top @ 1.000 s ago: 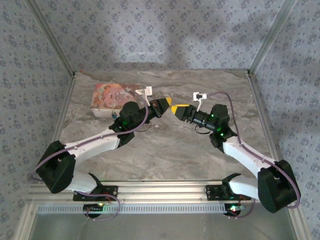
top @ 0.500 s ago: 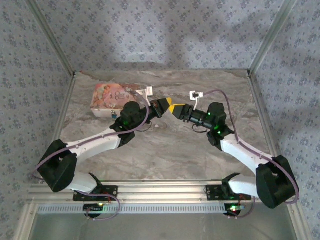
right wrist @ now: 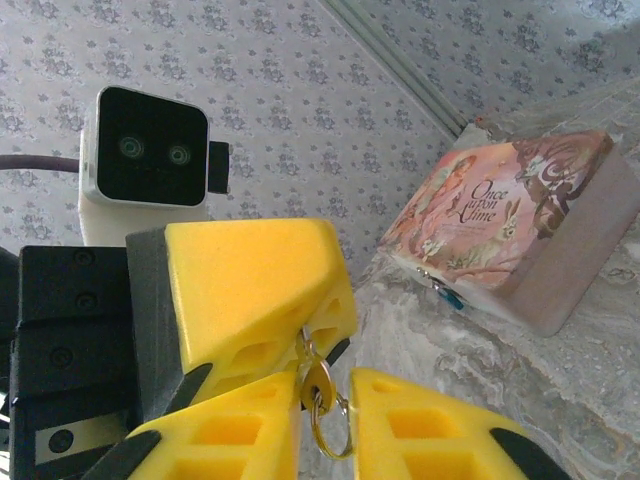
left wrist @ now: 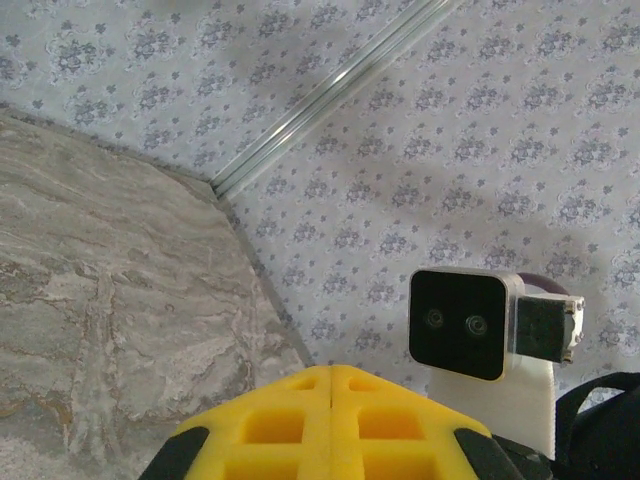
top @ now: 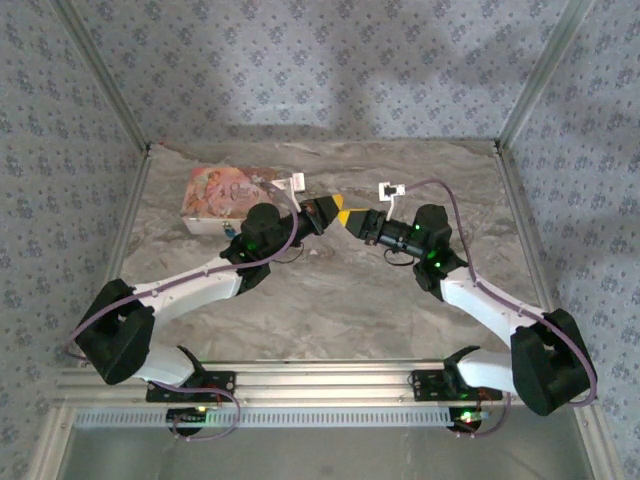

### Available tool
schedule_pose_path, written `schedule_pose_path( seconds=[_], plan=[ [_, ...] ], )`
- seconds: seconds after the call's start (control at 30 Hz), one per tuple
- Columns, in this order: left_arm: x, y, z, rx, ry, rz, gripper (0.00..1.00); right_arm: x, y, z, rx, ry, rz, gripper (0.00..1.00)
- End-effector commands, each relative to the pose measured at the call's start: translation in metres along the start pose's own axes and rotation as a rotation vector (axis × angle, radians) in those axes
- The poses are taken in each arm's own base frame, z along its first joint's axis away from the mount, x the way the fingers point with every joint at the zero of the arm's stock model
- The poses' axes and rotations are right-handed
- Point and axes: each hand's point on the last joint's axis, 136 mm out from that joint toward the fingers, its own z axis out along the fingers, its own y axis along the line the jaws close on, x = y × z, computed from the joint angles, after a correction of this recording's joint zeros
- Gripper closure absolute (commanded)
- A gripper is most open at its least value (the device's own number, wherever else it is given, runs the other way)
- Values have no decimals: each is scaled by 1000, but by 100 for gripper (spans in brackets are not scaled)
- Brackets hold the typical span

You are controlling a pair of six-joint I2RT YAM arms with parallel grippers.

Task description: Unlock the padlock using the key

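Since a second ago the right gripper (top: 352,219) has been brought leftward across the table (top: 330,310), so that its yellow tips are now seen touching those of the left gripper (top: 333,212); the gap that was open between the two has been closed. The meeting point is held above the table, in the far half and about midway between the left and right edges.

From the right wrist, the left gripper (right wrist: 322,318) is seen with its jaws pressed together, and a small brass key (right wrist: 318,380) is pinched at their tip. A key ring (right wrist: 331,432) hangs from the key. The right gripper (right wrist: 323,415) is seen with its jaws spread, and the key and ring are framed in the gap between them without being clamped.

From the left wrist, the left gripper (left wrist: 330,388) is shown with its yellow pads closed flush along one seam.

A picture-covered box (top: 225,192) lettered "Once upon a time" is set near the far left corner of the table. A small bluish fitting (right wrist: 440,290) is seen on its front face; it is too small to be identified with certainty as the padlock.
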Motion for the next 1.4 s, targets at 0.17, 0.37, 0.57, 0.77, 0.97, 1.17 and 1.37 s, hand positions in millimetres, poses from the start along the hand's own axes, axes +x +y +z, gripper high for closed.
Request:
schedule_pose_path(
  seconds=[0.17,0.37,0.57,0.77,0.97,1.17,1.37],
  plan=[
    [-7,-10,-3,34,-39,-5,100,-9,-1,0,24,-27,-1,95],
    [-6,-7,-5,19,-40,7,90,-11,-11,-8,90,-36,-18,100],
    [-11,0,-12,-41,-43,61,41,-4,-27,-17,211,23,-68,100],
    [-31,26,-29,-175,-39,106,11,-1,-51,-34,387,108,-166,100],
    [-65,69,-64,-386,-37,162,2,-8,-71,-53,517,137,-192,100],
    [-90,107,-107,-648,27,274,2,-14,-85,-68,638,150,-208,100],
    [-101,139,-129,-836,136,347,2,-9,-96,-79,718,161,-156,100]
  ],
)
